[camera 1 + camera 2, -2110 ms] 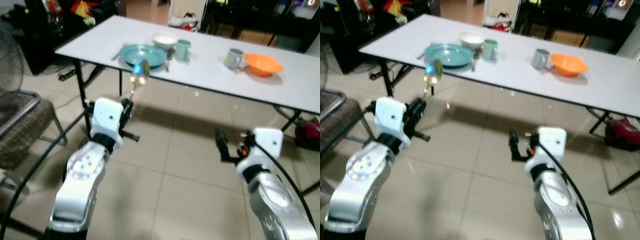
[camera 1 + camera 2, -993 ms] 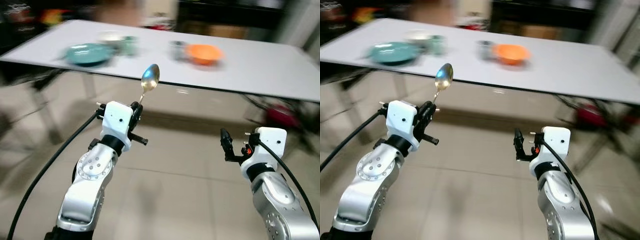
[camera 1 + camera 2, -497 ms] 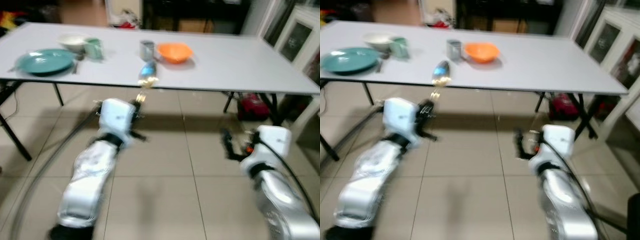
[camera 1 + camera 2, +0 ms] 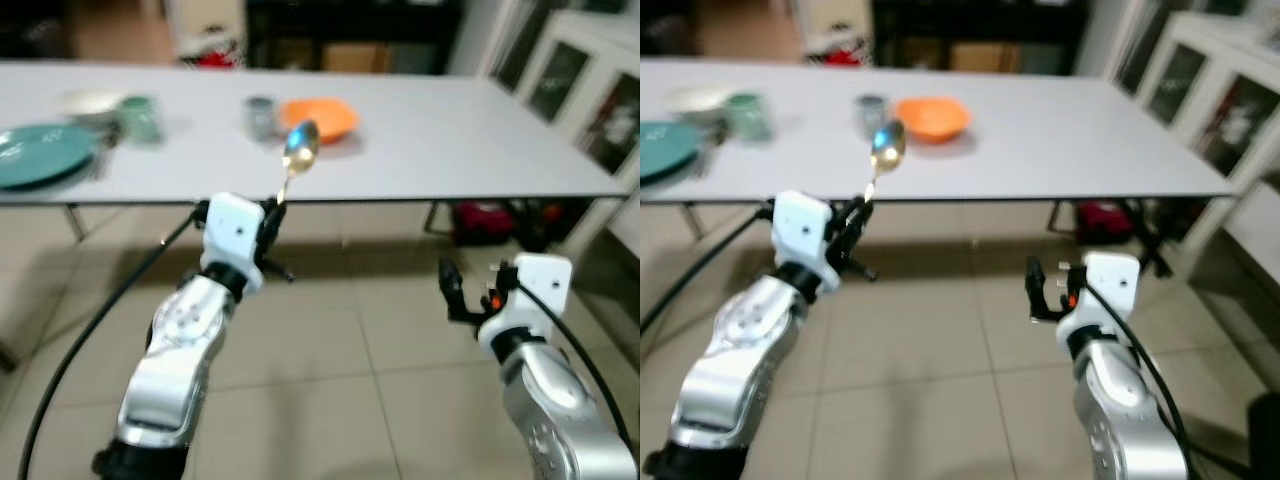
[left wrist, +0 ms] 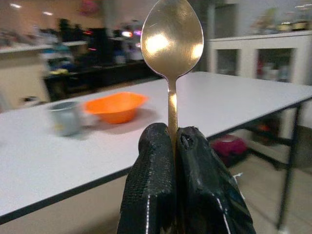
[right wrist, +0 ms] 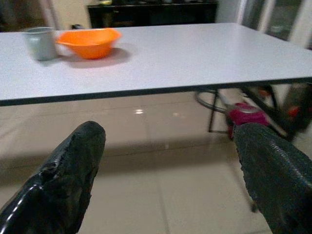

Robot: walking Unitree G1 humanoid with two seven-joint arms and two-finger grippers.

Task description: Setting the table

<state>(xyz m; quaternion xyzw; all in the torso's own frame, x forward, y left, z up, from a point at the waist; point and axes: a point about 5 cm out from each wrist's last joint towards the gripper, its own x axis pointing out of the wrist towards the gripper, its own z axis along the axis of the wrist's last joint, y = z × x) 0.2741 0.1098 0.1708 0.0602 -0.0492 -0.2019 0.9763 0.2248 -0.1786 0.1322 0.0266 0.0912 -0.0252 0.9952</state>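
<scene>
My left gripper [image 4: 268,213] is shut on a gold spoon [image 4: 299,148], held upright with its bowl up, in front of the long white table [image 4: 440,150]. In the left wrist view the spoon [image 5: 171,39] rises from between the closed black fingers [image 5: 151,185]. My right gripper [image 4: 447,283] stands open and empty above the tiled floor, short of the table's near edge. On the table sit an orange bowl [image 4: 322,116], a grey cup [image 4: 260,115], a green mug [image 4: 139,118], a teal plate [image 4: 40,154] and a white bowl [image 4: 88,101].
The table's black legs [image 4: 438,214] and a red object [image 4: 485,218] lie under it. White cabinets with glass doors [image 4: 600,110] stand at the right. Dark furniture [image 4: 340,35] lines the far wall. Beige tiled floor [image 4: 350,380] stretches between me and the table.
The camera has swung right along the table: the teal plate setting has slid to the left edge and the cabinets have come into view. The left gripper keeps the spoon upright.
</scene>
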